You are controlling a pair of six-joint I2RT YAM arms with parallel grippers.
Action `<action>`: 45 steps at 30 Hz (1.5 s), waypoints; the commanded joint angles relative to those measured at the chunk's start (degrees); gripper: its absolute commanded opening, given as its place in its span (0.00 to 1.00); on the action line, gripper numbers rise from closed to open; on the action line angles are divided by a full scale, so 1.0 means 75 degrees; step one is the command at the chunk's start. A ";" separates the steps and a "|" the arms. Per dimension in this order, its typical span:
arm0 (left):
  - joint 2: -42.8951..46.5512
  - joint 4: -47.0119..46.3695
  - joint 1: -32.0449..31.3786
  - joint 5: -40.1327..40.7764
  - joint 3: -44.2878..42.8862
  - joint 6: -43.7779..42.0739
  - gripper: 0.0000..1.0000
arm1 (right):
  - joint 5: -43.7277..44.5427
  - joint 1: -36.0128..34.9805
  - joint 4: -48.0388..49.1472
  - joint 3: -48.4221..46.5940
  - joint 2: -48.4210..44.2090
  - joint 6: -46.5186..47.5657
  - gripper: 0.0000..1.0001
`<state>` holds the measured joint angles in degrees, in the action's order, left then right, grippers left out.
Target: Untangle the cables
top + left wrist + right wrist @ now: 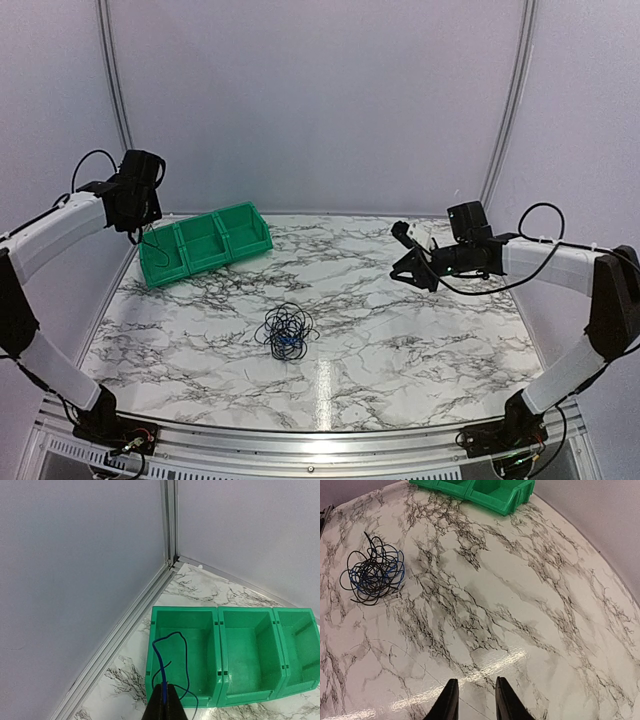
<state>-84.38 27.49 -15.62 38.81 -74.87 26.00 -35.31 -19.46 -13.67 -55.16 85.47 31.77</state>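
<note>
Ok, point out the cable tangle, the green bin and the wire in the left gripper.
cable tangle (372,575): right wrist view, middle of the loops.
green bin (215,262): top external view, front wall.
blue wire (159,661): left wrist view, its upright blue stretch.

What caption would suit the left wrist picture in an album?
Left gripper holds a thin blue cable over the end compartment of a green bin.

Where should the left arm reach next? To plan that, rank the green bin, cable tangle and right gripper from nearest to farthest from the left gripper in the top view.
1. the green three-compartment bin, directly below the left gripper, which pinches a blue wire over its leftmost compartment.
2. the cable tangle, at table centre.
3. the right gripper, open, far right.
</note>
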 commanded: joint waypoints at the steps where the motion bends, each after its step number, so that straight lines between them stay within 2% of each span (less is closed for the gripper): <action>1: -0.0606 -0.0245 0.0249 -0.0284 -0.0170 -0.0078 0.00 | 0.0148 0.0017 0.0123 0.0074 -0.0209 0.0161 0.27; 21: -0.2616 -0.1279 0.0570 -0.0494 -0.0880 -0.0505 0.00 | 0.0360 0.0017 0.0077 0.0147 -0.0072 0.0398 0.27; 37: -0.3287 -0.1807 0.0805 -0.1534 -0.0515 -0.0306 0.00 | 0.0337 0.0018 0.0112 0.0147 0.0123 0.0335 0.26; 45: -0.3488 -0.1845 0.0805 -0.1682 -0.0340 -0.0174 0.00 | 0.0359 0.0017 0.0170 0.0205 0.0079 0.0331 0.26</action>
<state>-109.08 14.52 -9.69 27.07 -78.85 23.81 -32.86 -19.46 -13.65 -53.74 85.91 34.35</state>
